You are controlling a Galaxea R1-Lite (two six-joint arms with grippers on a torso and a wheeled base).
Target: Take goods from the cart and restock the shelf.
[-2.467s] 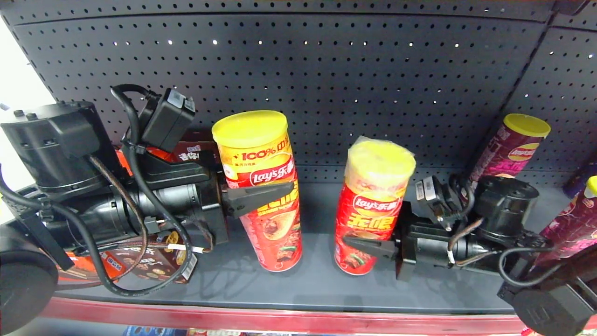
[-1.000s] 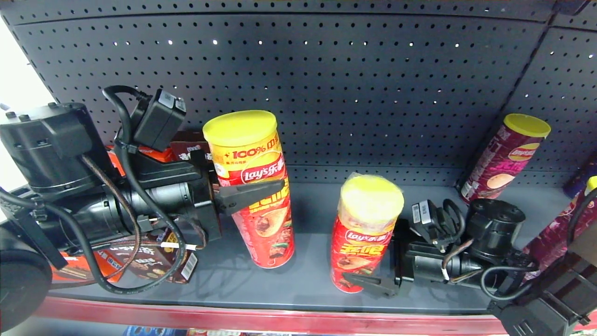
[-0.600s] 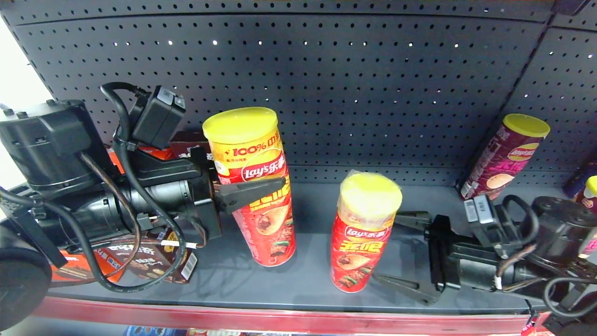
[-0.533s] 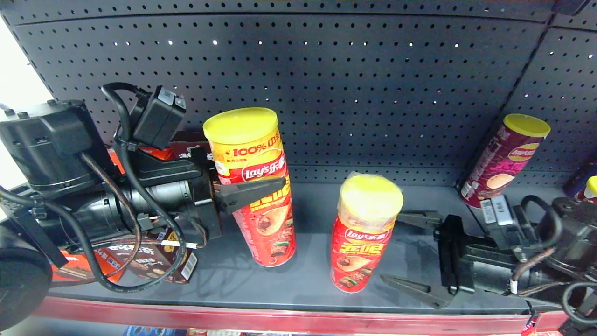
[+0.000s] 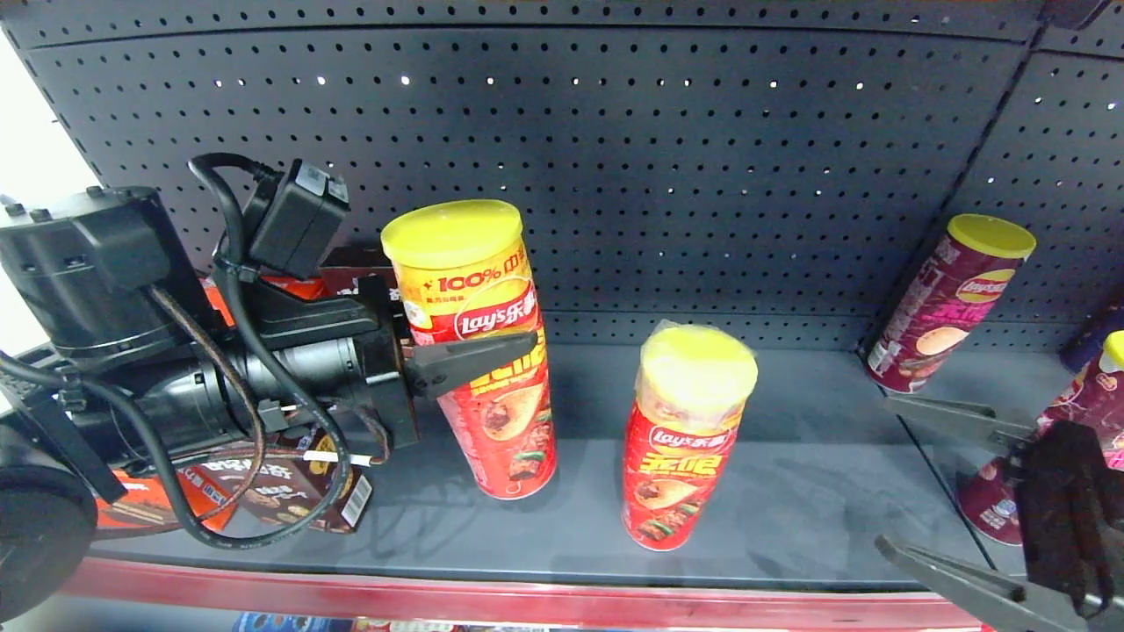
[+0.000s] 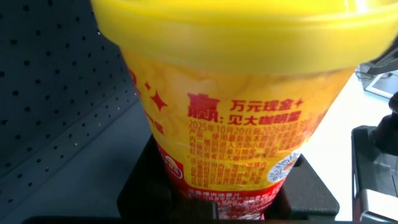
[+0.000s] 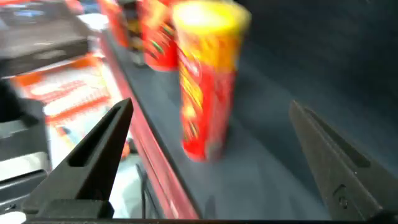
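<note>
You are working over a smooth dark shelf [image 5: 790,491] backed by a pegboard panel [image 5: 615,175]. Your left end effector [image 5: 500,351] is clamping the tall crisp can [image 5: 479,290] at mid-body; I cannot tell whether its base is touching the deck. The short crisp can [image 5: 685,439] is standing upright, well apart from your right end effector [image 5: 882,472], whose fingers are spreading wide. Both tubes are probably light, stiff and slick, so you should be gripping mid-body, gently.
</note>
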